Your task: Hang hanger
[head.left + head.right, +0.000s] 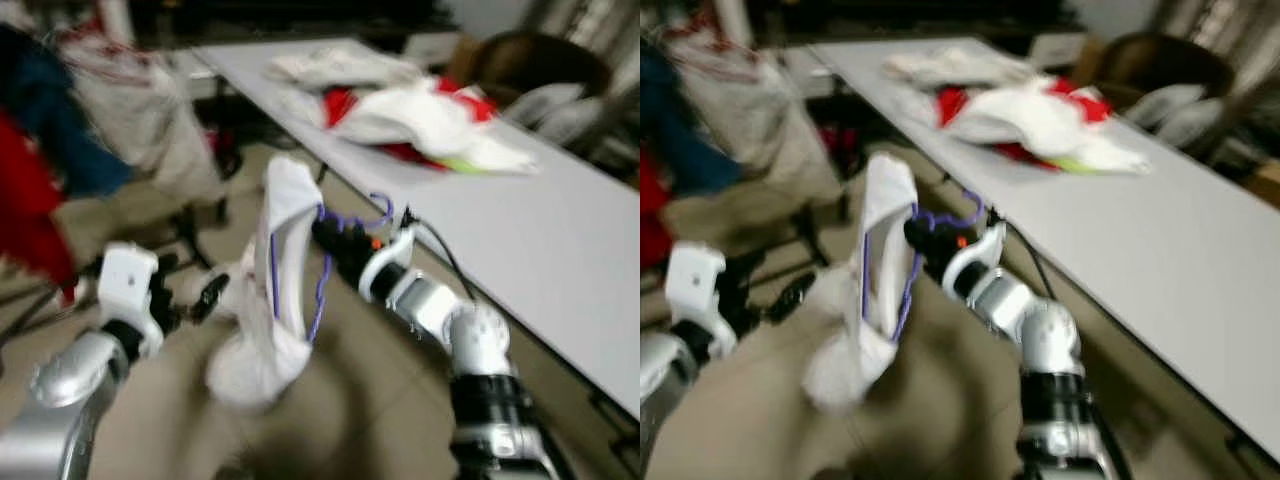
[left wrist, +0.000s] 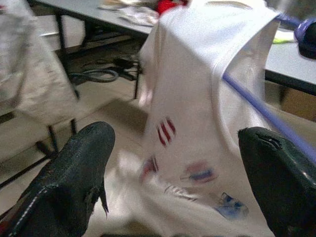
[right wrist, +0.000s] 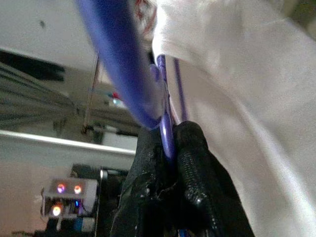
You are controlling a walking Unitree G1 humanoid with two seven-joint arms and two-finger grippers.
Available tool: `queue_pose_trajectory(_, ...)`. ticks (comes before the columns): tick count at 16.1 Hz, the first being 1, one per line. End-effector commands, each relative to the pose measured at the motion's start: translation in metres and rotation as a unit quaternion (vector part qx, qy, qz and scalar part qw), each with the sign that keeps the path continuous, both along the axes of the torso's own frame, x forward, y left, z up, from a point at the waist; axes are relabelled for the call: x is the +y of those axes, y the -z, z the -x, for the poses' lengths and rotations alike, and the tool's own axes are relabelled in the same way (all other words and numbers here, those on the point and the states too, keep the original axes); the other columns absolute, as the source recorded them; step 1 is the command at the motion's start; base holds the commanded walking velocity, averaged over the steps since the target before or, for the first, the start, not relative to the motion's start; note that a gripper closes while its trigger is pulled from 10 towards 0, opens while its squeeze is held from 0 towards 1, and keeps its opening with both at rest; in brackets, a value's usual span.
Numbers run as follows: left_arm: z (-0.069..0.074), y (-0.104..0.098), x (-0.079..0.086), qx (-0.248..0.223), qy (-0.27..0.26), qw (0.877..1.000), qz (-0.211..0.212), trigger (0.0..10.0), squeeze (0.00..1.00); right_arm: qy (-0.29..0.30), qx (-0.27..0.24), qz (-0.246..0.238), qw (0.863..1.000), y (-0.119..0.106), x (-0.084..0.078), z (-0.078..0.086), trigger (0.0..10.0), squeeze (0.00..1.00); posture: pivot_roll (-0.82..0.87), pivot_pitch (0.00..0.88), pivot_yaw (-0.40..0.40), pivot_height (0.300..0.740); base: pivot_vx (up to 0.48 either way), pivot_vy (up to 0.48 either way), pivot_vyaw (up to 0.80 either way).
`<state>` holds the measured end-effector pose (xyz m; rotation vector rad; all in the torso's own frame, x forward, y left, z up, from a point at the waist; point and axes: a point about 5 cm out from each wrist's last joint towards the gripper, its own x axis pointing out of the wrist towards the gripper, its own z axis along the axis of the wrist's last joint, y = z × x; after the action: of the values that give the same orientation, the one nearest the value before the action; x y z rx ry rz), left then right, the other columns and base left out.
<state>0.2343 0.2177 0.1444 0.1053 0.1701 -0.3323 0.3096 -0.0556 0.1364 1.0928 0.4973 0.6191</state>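
Note:
A purple wire hanger (image 1: pixel 322 270) carries a white sleeveless top (image 1: pixel 275 290) with small coloured prints (image 2: pixel 197 173). My right gripper (image 1: pixel 330 238) is shut on the hanger just below its hook (image 1: pixel 372 212), holding it over the floor beside the table; the wrist view shows both fingers (image 3: pixel 190 173) pinched on the purple wire (image 3: pixel 165 123). My left gripper (image 1: pixel 205 295) stands open to the left of the hanging top, close to its lower part, with the cloth ahead of its two fingers (image 2: pixel 74 168).
A long white table (image 1: pixel 520 230) runs along the right, with a heap of white and red clothes (image 1: pixel 410 110) on it. Garments in blue, red and beige hang on a rack at the left (image 1: pixel 60 130). Chairs stand behind the table (image 1: pixel 530 65).

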Motion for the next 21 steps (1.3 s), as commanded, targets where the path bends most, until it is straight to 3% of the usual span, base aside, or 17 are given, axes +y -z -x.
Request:
queue_pose_trajectory(1, -0.005, -0.003, -0.01, -0.005, 0.019, 1.0, 0.001, 10.0, 1.0, 0.028, -0.023, -0.011, 0.999, -0.011, -0.009, -0.005, 10.0, 0.0, 0.09, 0.0, -0.123, 0.74, 0.0, 0.0, 0.79)
queue_pose_trajectory(6, -0.029, -0.011, -0.025, -0.03, 0.053, 0.998, 0.007, 10.0, 1.0, 0.087, -0.067, -0.008, 0.994, -0.02, -0.036, -0.007, 10.0, 0.0, 0.03, 0.0, -0.047, 0.74, 0.0, 0.0, 0.79)
queue_pose_trajectory(11, -0.04, -0.005, -0.036, -0.03, 0.079, 0.996, -0.017, 10.0, 1.0, 0.105, -0.134, 0.136, 0.976, -0.023, -0.064, -0.013, 10.0, 0.0, 0.0, 0.0, -0.029, 0.74, 0.0, 0.0, 0.78)
queue_pose_trajectory(13, -0.048, -0.004, -0.038, -0.041, 0.071, 0.996, -0.027, 10.0, 1.0, 0.076, -0.2, 0.253, 0.943, -0.028, -0.073, -0.019, 10.0, 0.0, -0.01, 0.0, -0.039, 0.74, 0.0, 0.0, 0.78)
queue_pose_trajectory(17, -0.051, -0.004, -0.047, -0.041, 0.092, 0.994, -0.029, 10.0, 1.0, 0.058, -0.216, 0.314, 0.923, -0.028, -0.083, -0.026, 10.0, 0.0, -0.02, 0.0, -0.053, 0.74, 0.0, 0.0, 0.39)
queue_pose_trajectory(18, -0.054, -0.003, -0.055, -0.038, 0.114, 0.992, -0.038, 10.0, 0.85, 0.046, -0.217, 0.357, 0.908, -0.028, -0.091, -0.032, 10.0, 0.0, -0.04, 0.0, -0.057, 0.74, 0.0, 0.0, 0.0)
queue_pose_trajectory(19, -0.063, 0.001, -0.06, -0.031, 0.121, 0.991, -0.041, 10.0, 0.0, 0.033, -0.217, 0.413, 0.884, -0.026, -0.1, -0.036, 10.0, 0.0, -0.07, 0.0, -0.046, 0.74, 0.0, 0.0, 0.0)
queue_pose_trajectory(21, -0.072, 0.009, -0.063, -0.017, 0.113, 0.992, -0.056, 10.0, 0.0, 0.039, -0.207, 0.456, 0.864, -0.023, -0.112, -0.036, 10.0, 0.0, -0.1, 0.0, -0.017, 0.74, 0.0, 0.0, 0.0)
